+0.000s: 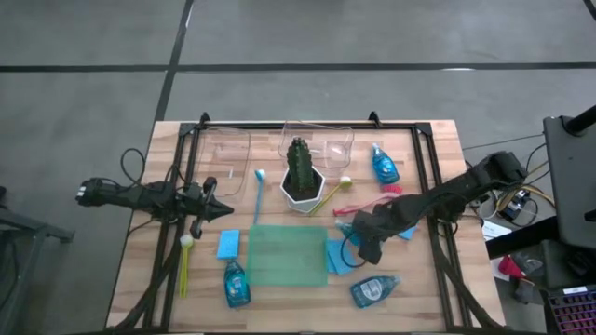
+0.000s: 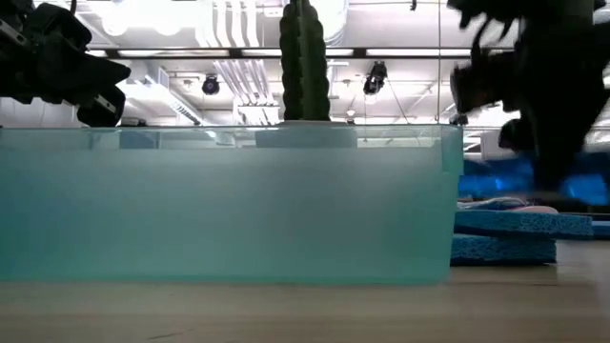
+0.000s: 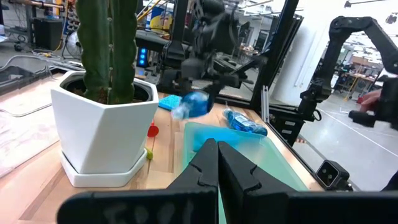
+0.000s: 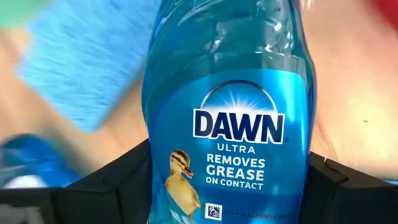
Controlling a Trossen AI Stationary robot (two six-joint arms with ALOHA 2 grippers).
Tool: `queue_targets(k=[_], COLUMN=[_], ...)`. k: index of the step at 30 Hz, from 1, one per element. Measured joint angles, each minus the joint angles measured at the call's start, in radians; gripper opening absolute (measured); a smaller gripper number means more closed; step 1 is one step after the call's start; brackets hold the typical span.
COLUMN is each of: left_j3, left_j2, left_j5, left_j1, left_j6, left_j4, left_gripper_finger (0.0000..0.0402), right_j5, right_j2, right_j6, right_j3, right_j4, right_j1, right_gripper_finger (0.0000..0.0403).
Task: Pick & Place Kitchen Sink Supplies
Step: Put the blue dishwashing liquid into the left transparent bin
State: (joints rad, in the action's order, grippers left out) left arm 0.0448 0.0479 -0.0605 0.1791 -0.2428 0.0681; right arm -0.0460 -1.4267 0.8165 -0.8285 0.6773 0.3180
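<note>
My right gripper [image 1: 359,236] is shut on a small clear bottle of blue soap [image 4: 230,112], held above the table just right of the green mat [image 1: 287,254]. The bottle also shows in the left wrist view [image 3: 189,104]. My left gripper [image 1: 220,210] is shut and empty, left of the cactus in its white pot [image 1: 303,177]. Other soap bottles lie flat at the far right [image 1: 382,164], near left [image 1: 236,284] and near right [image 1: 375,290]. Light-blue sponges [image 1: 228,244] [image 1: 339,257] lie flat beside the mat. Blue [image 1: 259,191], pink [image 1: 377,200] and yellow [image 1: 184,265] brushes lie on the table. My right gripper pinches the bottle's labelled body [image 4: 163,180] between its two fingers [image 4: 118,183], one on each side. The bottle is lifted clear of the table and tilted, its white cap end [image 3: 179,113] lower than the rest.
Clear containers [image 1: 317,144] stand at the table's far edge behind the cactus. A third sponge [image 1: 406,233] lies under my right arm. A short yellow brush [image 1: 331,195] lies beside the pot. The table's dark frame rails [image 1: 433,233] run along both sides.
</note>
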Motion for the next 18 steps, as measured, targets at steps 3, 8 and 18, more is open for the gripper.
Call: queue_targets(k=[3,8,18], left_j3=[0.000,0.000,0.000], left_j2=[0.000,0.000,0.000], left_j5=[0.000,0.000,0.000], left_j1=[0.000,0.000,0.000], left_j6=[0.000,0.000,0.000], left_j4=[0.000,0.000,0.000], left_gripper_finger=[0.0000,0.0000,0.0000], right_j5=[0.000,0.009,0.180], right_j2=[0.058,0.132,0.194], right_j6=[-0.001,0.018,0.027], right_j3=[-0.028,-0.085,-0.263], right_j4=[-0.003,-0.002,-0.001], right_j1=[0.000,0.000,-0.002], right_gripper_finger=[0.0269,0.0269,0.0269])
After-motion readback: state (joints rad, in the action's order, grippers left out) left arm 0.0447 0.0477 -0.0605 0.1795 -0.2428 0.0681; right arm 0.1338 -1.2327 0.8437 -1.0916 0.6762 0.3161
